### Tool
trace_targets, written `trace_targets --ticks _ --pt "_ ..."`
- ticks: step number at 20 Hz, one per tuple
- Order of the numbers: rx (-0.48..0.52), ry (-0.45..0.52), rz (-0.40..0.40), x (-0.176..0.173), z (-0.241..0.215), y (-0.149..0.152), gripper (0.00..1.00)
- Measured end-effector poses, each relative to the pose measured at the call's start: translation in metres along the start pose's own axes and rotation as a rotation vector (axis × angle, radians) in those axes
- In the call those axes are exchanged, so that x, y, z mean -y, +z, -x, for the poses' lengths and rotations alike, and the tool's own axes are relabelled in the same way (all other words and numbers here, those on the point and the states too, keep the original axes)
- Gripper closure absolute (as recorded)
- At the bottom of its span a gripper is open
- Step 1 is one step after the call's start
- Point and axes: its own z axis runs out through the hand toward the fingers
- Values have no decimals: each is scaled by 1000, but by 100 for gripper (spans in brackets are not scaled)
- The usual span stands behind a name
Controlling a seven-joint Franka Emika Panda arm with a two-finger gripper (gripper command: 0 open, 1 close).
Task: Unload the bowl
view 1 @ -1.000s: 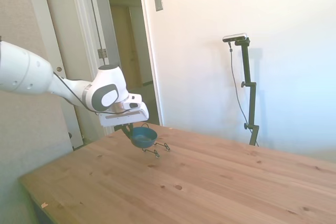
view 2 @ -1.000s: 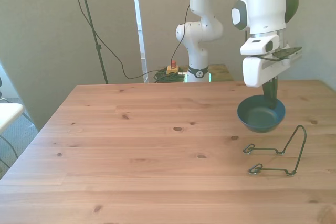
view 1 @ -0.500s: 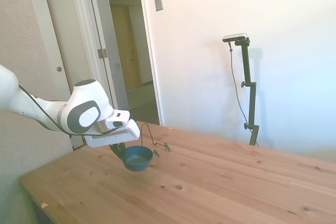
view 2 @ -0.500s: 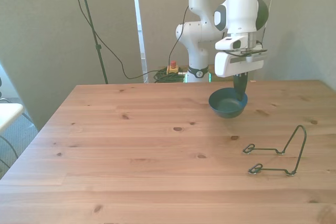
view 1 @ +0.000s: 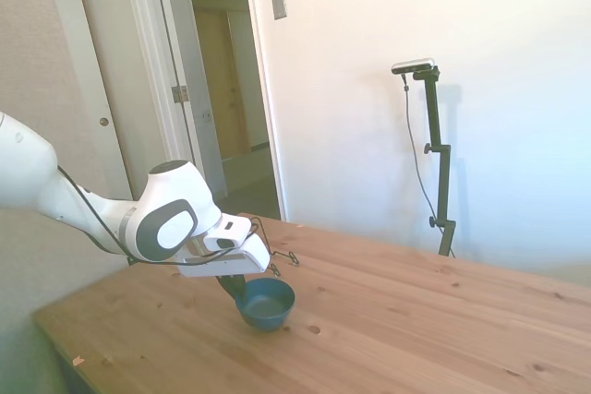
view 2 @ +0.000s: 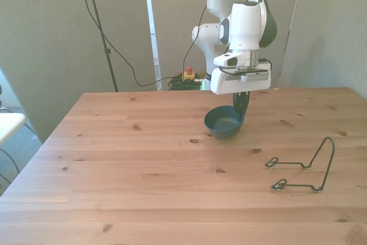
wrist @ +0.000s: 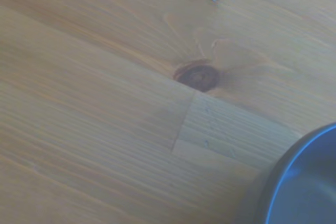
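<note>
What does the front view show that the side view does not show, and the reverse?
Only the front view shows the whole wire stand, apart from the bowl toward the front view's right, and part of a white chair-like object at its left edge. Only the side view shows an open doorway behind the table. Both show the gripper shut on the rim of the bowl, low over the table.

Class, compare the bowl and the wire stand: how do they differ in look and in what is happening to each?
The bowl is solid, round and dark teal; the wire stand is a thin, open black frame. The gripper holds the bowl by its rim near the table's middle; the stand sits alone, untouched, toward the front view's right. Both are dark and small.
</note>
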Motion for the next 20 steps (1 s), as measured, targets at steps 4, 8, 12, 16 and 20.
trace_targets --ticks 4,8,12,16,20 --pt "10 17 17 0 -6 12 100" --pt "11 56 49 0 -11 18 0" --pt "21 78 59 1 -16 19 0" --pt "31 84 64 2 -17 23 0" --pt "29 100 64 2 -18 22 0"
